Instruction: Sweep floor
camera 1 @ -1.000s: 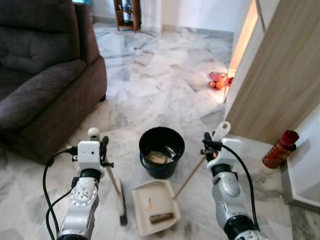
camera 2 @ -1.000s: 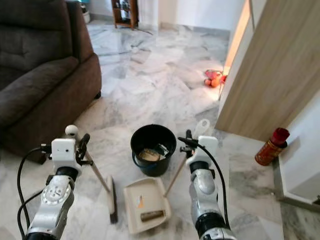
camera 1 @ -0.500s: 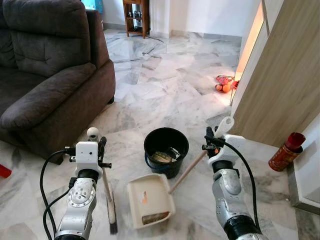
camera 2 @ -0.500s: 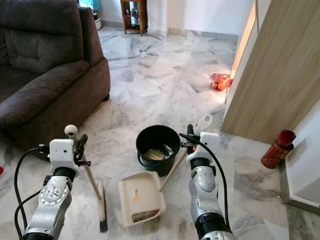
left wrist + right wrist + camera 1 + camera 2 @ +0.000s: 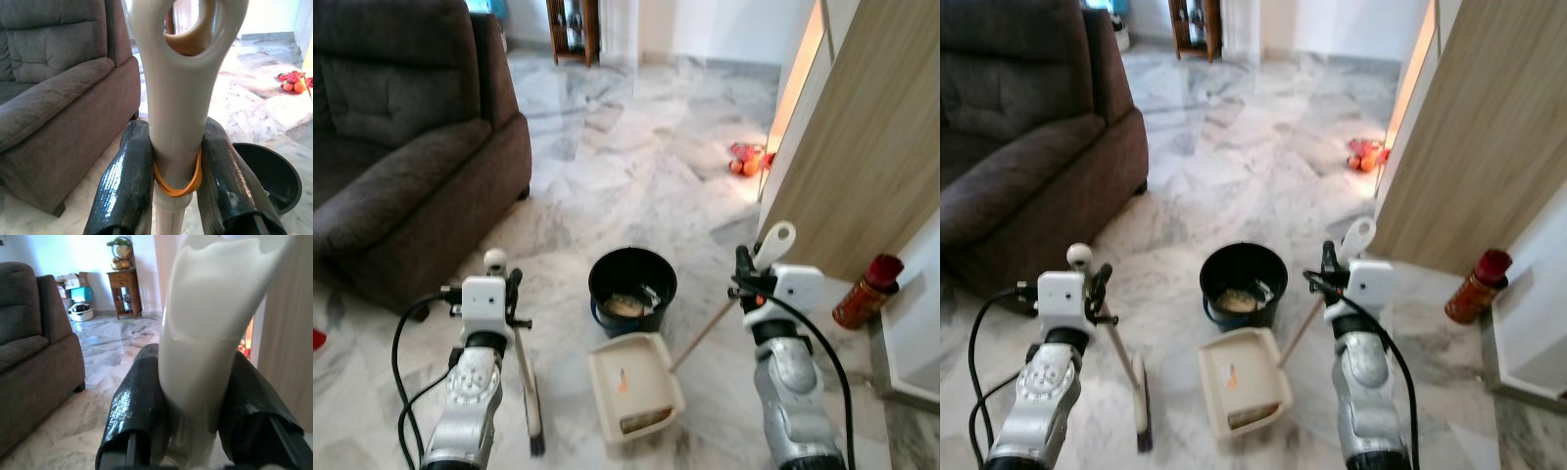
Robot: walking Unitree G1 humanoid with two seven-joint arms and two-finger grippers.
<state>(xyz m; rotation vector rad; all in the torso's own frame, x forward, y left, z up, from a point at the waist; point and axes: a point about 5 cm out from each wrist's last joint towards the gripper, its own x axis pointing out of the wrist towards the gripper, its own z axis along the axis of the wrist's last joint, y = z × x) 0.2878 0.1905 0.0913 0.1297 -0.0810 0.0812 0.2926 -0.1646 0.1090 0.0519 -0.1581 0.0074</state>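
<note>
Cream plastic in both grips, and a clear split of labour: left gripper (image 5: 177, 196) pinching the broom handle (image 5: 178, 93) just above its orange rubber band (image 5: 177, 183), black fingers (image 5: 124, 193) pressed to either side, brush head (image 5: 534, 416) down on the marble floor (image 5: 636, 157) beside the left arm. Right gripper (image 5: 195, 416) clamped the same way round the dustpan handle (image 5: 208, 328), shaft slanting down to the dustpan (image 5: 634, 387) held just off the tiles between the two arms. Dark debris (image 5: 644, 422) gathered at the pan's near edge, an orange scrap (image 5: 623, 381) on its floor. Black bucket (image 5: 631, 288) just beyond the pan, already holding rubbish, so likely placed there for tipping. Pan kept low, probably to stop the load sliding out; broom held upright and off to the side, apparently parked clear of the pan. Brown sofa (image 5: 401, 147) to the left, wooden cabinet (image 5: 862, 137) to the right, a red canister (image 5: 864, 292) at its foot, red and orange items (image 5: 744, 159) farther along the floor. Likely next call: lift and tilt over the bucket rim without spilling.
</note>
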